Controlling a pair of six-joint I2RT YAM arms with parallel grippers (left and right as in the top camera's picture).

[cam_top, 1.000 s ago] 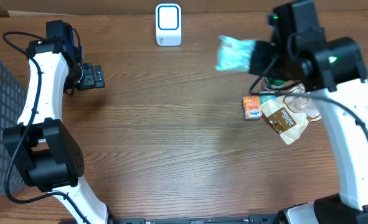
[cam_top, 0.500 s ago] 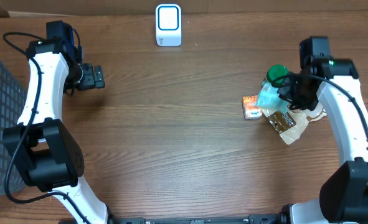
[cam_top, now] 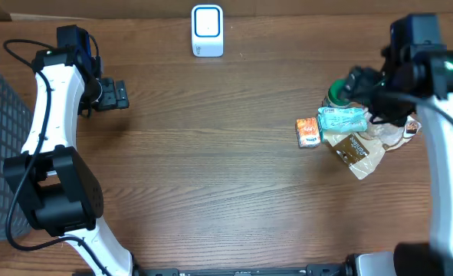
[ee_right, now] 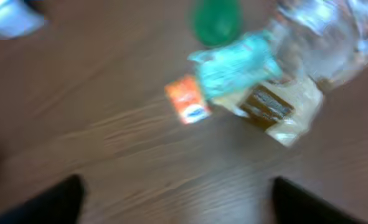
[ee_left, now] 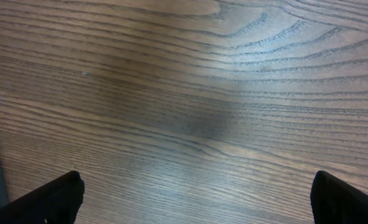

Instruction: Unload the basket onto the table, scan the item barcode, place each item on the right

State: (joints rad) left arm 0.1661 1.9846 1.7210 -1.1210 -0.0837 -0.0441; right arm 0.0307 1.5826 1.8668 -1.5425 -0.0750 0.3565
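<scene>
Near a crinkly teal pouch (cam_top: 343,119) on the grained tabletop (cam_top: 211,176), right claw (ee_right: 187,202) gapes empty; left claw (ee_left: 196,202) likewise.

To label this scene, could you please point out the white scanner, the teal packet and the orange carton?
White box-shaped scanner (cam_top: 207,23): overhead view, its blue-rimmed window.
Crinkled teal plastic packet (cam_top: 343,119): overhead view, its middle.
Small orange cardboard carton (cam_top: 308,132): overhead view, its top face.

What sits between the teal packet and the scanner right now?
Nothing visible. Only bare table lies between the teal packet and the scanner. The green cap sits close beside the packet, and the orange box is nearby, both just off the straight line.
</scene>
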